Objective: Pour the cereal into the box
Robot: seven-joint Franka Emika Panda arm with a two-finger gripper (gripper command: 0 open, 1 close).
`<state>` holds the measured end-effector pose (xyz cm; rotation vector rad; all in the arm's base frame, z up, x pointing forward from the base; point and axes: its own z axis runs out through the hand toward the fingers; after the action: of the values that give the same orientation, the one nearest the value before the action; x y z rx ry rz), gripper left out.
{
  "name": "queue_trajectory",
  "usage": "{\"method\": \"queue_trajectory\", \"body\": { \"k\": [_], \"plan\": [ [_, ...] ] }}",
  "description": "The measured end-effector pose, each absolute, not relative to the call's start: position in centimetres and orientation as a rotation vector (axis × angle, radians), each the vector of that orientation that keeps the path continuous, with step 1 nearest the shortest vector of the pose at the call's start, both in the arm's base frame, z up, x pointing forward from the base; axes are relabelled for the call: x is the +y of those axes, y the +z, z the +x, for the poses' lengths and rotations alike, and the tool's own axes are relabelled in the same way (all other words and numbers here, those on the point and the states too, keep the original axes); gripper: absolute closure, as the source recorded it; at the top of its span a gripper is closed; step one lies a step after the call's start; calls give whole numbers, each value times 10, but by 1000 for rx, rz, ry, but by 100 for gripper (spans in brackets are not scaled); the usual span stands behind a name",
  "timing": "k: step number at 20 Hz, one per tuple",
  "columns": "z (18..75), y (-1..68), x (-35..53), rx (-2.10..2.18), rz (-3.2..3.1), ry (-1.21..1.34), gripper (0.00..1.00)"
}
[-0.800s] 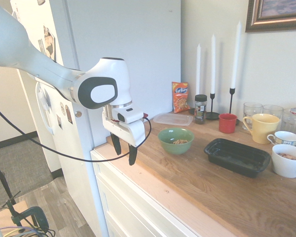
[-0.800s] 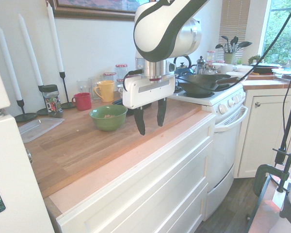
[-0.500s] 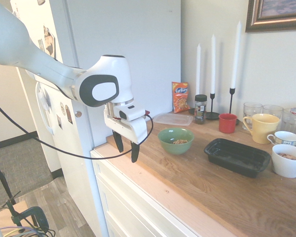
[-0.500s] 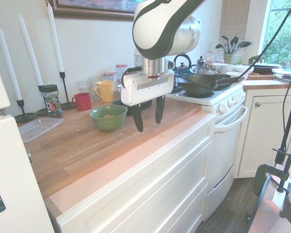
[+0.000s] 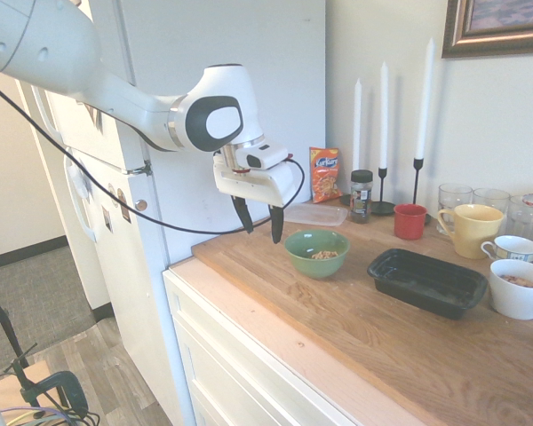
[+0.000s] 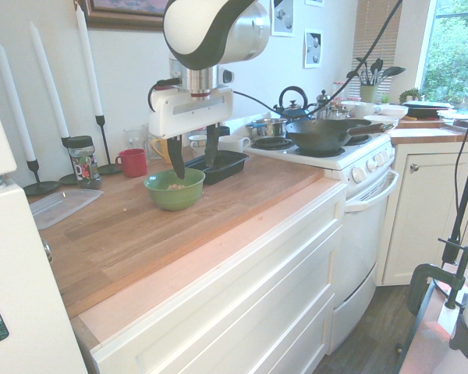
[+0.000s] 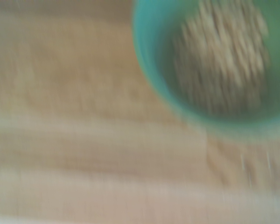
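Right now I see my pincer spread wide and empty, hanging above the wooden desk at about ten o'clock from the round green bowl. The pale ring-shaped cereal sits inside that bowl. The shallow black plastic box lies at the bowl's three o'clock, apart from it.

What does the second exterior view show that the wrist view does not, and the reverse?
Only the second exterior view shows the gripper, open and empty above the counter, the black box, the red cup and the stove. Only the wrist view shows, though blurred, the cereal heaped close up. Both show the green bowl on the wooden counter.
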<state>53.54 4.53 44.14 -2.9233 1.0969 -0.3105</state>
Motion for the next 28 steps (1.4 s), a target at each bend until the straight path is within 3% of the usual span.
{"method": "queue_trajectory", "body": {
  "k": [11, 23, 24, 28],
  "plan": [
    [627, 414, 101, 1095, -3073, -456, 0],
    [658, 325, 110, 1148, -3217, -619, 0],
    [658, 319, 110, 1148, -3225, -617, 100],
    [661, 316, 110, 1144, -3231, -637, 100]
  ]
}}
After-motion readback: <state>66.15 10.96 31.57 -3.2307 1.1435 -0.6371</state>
